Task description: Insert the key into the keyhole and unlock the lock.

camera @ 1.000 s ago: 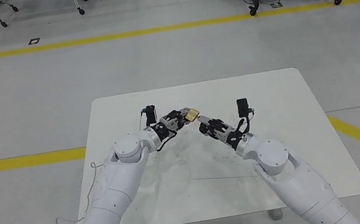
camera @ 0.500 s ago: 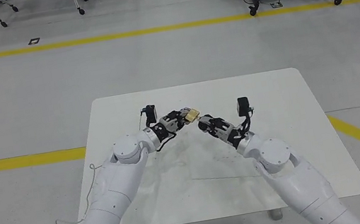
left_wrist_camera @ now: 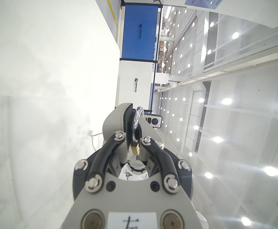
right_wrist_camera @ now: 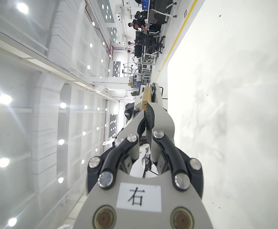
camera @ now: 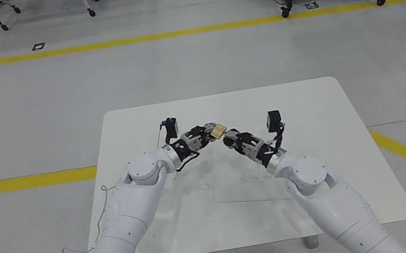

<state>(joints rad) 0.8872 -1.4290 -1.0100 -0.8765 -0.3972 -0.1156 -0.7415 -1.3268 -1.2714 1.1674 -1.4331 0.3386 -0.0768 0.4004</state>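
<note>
Nudged closer to brass padlock (camera: 218, 129) with right gripper (right_wrist_camera: 148, 106), jaws pressed together, content impossible to tell; padlock clamped tight in jaws of left gripper (left_wrist_camera: 134, 121). Probably key already in lock, about to be turned.

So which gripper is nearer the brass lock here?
Left. The left gripper is shut on the lock itself; the right gripper sits shut at the lock's opposite end, and I cannot tell if they touch.
</note>
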